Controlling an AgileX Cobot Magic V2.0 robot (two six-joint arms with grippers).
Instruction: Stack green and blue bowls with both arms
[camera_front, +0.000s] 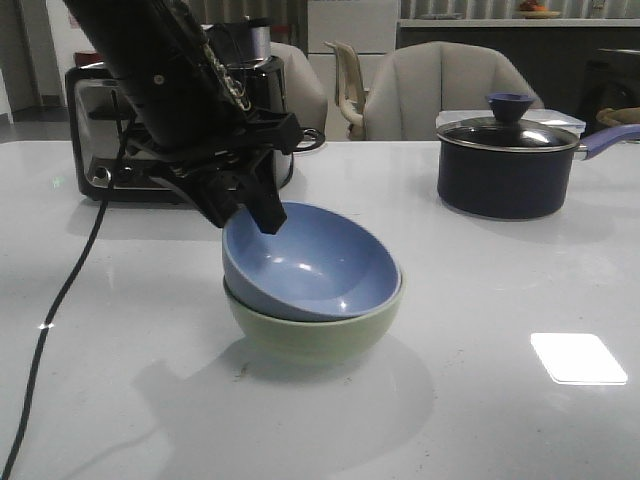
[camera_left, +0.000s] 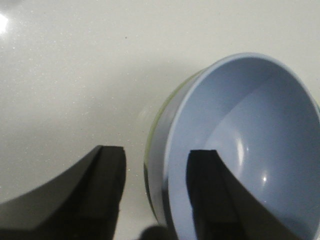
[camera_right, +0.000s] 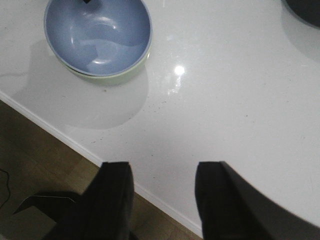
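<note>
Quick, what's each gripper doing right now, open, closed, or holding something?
Left gripper: open, jaws straddling the blue bowl rim, not clamped.
Right gripper: open, holding nothing.

Smooth, softly sheened glaze on blue bowl (camera_front: 315, 265) and green bowl (camera_front: 318, 335). Glossy, speckled white tabletop (camera_front: 500, 420), mirror-bright in spots. Matt black plastic on left claw (camera_front: 245, 208). Chrome and black on toaster (camera_front: 110, 130). Dark enamel-like saucepan (camera_front: 505, 175), glass lid.
</note>
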